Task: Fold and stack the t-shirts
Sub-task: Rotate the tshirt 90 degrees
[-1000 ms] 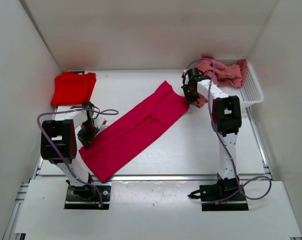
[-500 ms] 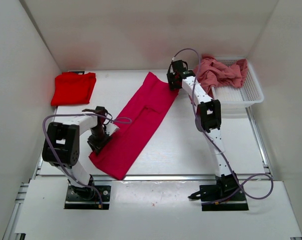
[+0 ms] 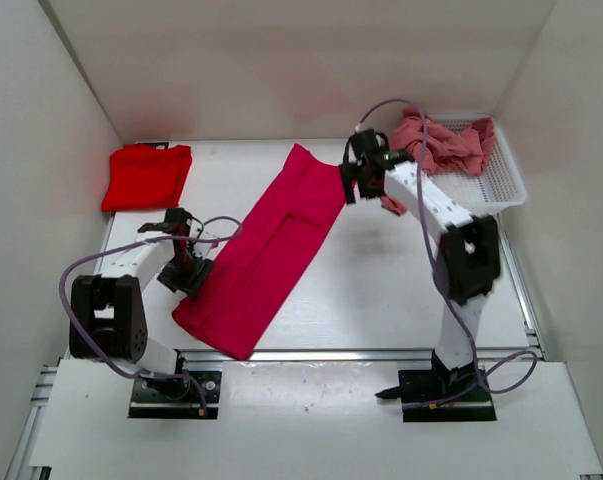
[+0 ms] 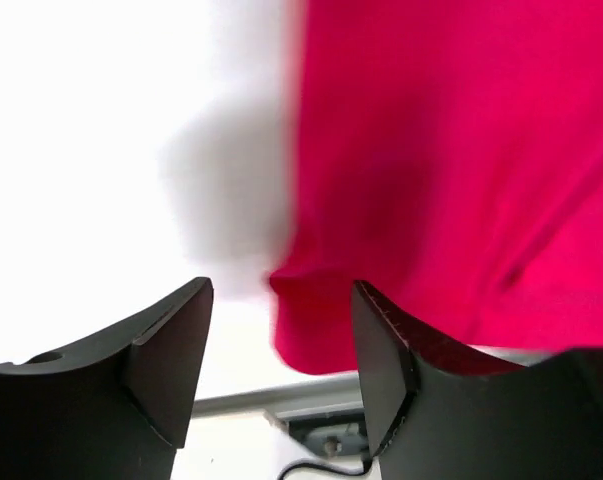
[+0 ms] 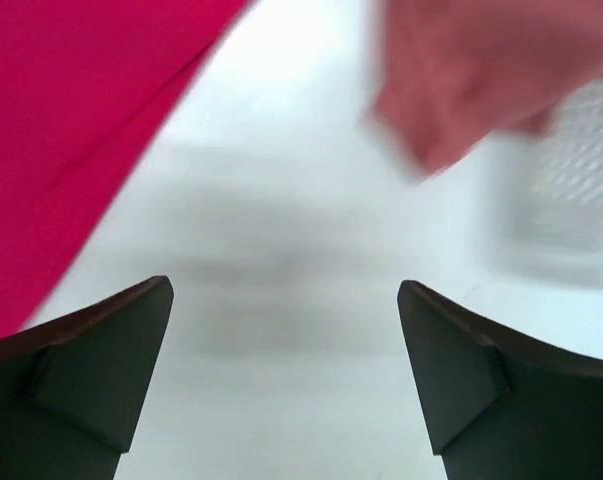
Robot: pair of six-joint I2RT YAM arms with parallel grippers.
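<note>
Top view: a crimson-magenta cotton t-shirt [image 3: 266,250], folded into a long narrow strip, lies flat on the white table [image 3: 381,280]. It runs diagonally from the near left toward the far middle. A bright red t-shirt [image 3: 146,176] lies folded as a compact square at the far left corner, well apart from the strip. A dusty salmon-pink t-shirt [image 3: 443,142] sits crumpled in the white plastic mesh basket [image 3: 507,182] at the far right, with one fold spilling over the basket's left rim.

The left gripper [image 3: 187,274] is just beside the strip's near left edge. In the left wrist view its jaws are parted and hold nothing (the strip's corner shows beyond the gap).

The right gripper [image 3: 352,184] is beside the strip's far right edge, between that shirt and the basket. In the blurred right wrist view its jaws are spread wide and empty, with bare table between them.
</note>
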